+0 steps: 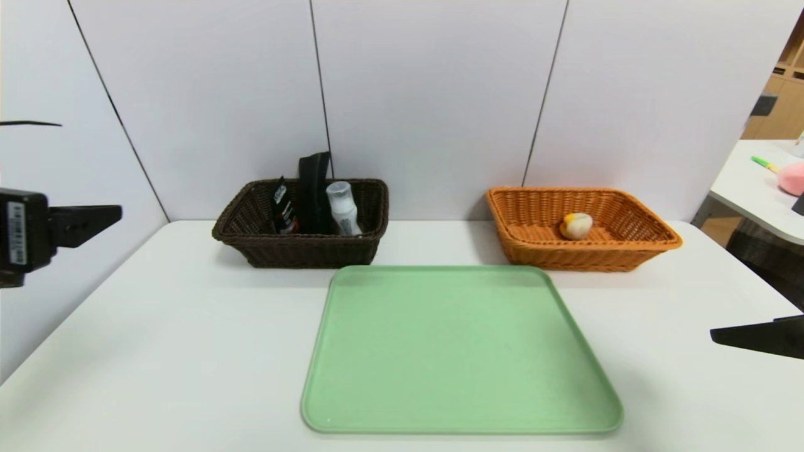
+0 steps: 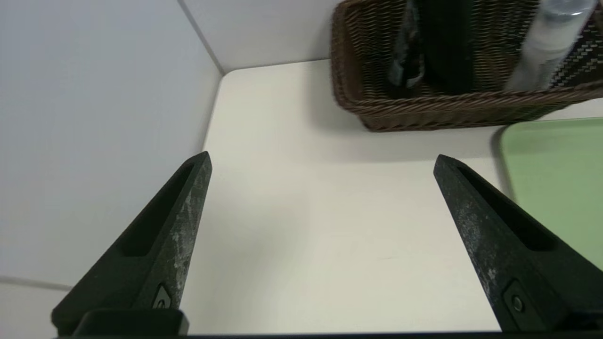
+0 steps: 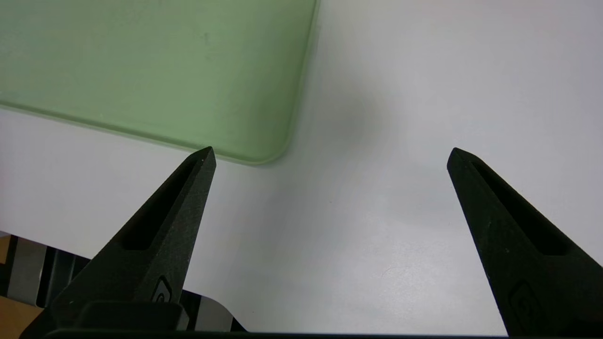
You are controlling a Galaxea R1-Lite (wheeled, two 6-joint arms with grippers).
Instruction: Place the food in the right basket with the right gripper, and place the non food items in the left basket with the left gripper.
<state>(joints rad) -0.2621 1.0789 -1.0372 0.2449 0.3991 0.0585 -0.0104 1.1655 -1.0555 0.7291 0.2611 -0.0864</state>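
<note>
The dark brown left basket [image 1: 251, 242] stands at the back left and holds a dark squeeze tube [image 1: 282, 210], a long black pouch [image 1: 313, 188] and a translucent white bottle [image 1: 343, 210]. In the orange right basket [image 1: 653, 242] lies the cream and orange bun [image 1: 576, 226]. My left gripper [image 2: 320, 160] is open over bare table, left of the brown basket [image 2: 447, 101], with nothing between its fingers. My right gripper [image 3: 330, 155] is open and empty above the table, beside the tray's near right corner. In the head view only one finger [image 1: 754, 337] of it shows at the right edge.
A pale green tray [image 1: 461, 351] lies flat at the table's middle, in front of both baskets. White wall panels close the back and left side. A second table [image 1: 760, 188] with small objects stands off to the right.
</note>
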